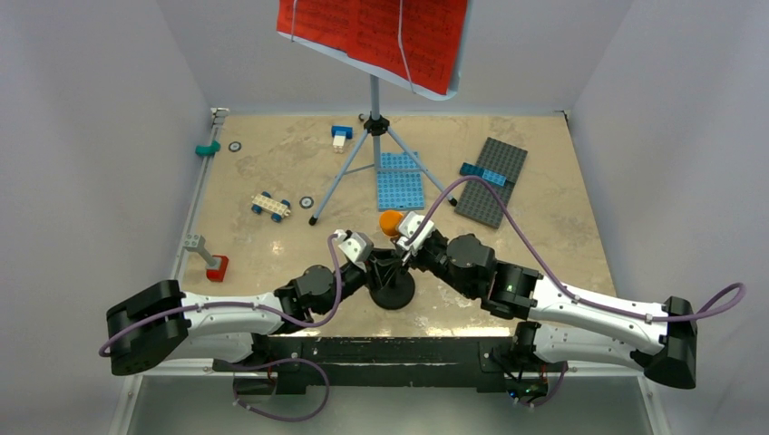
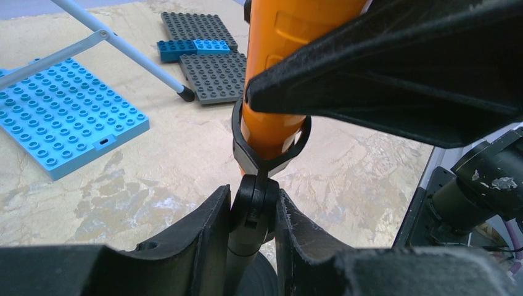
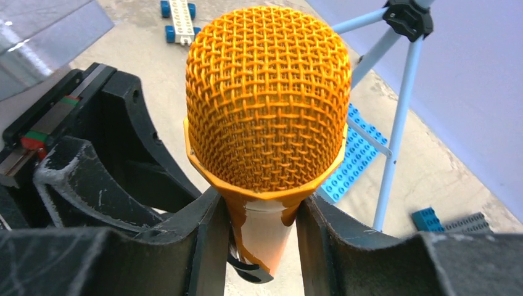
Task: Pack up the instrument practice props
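Observation:
The orange toy microphone sits in the clip of its short black stand at the near middle of the table. My left gripper is shut on the stand's upright post at its hinge, just under the clip. My right gripper is shut on the microphone's handle, directly below the mesh head. The pale-blue music stand stands on tripod legs behind, with the red sheet-music pages on its desk.
A blue studded plate lies between the tripod legs, and a grey plate lies to its right. A small wheeled car and a red and grey piece sit at the left. Walls enclose the table.

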Motion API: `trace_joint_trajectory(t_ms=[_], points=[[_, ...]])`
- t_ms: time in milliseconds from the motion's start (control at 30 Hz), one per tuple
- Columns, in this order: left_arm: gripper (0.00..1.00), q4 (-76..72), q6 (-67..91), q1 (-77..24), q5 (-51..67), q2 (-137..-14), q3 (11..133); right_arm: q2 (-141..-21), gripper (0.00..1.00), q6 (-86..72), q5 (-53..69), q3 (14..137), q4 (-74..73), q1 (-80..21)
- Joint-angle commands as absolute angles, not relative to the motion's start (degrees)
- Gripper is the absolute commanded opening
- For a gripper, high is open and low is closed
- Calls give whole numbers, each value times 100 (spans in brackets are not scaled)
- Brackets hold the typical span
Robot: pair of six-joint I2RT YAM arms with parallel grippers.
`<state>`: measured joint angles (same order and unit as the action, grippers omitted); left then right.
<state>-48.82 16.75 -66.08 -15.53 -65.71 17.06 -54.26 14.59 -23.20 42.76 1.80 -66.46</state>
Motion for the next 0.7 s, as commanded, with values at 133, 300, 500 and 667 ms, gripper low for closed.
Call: trace_joint_trajectory(t_ms=[133,300,500,667], points=[[0,-4116,1857,-6715,-1982,-6897,1432,-4874,0,2084,-4257,4554,389,-6500],[0,-4249,1751,-6736,-2156,-6926,1446,-4545,0,2202,-4524,4621,354,-6497],[0,-4524,1426,-6750,-2673,-7012,1616,-4229,0,946,-4515,4902,-1000,-6487],[0,-5206,918,-6741,-3048,-7589,1885,-4015,0,-419,-3919,4640,-1961,-6483]])
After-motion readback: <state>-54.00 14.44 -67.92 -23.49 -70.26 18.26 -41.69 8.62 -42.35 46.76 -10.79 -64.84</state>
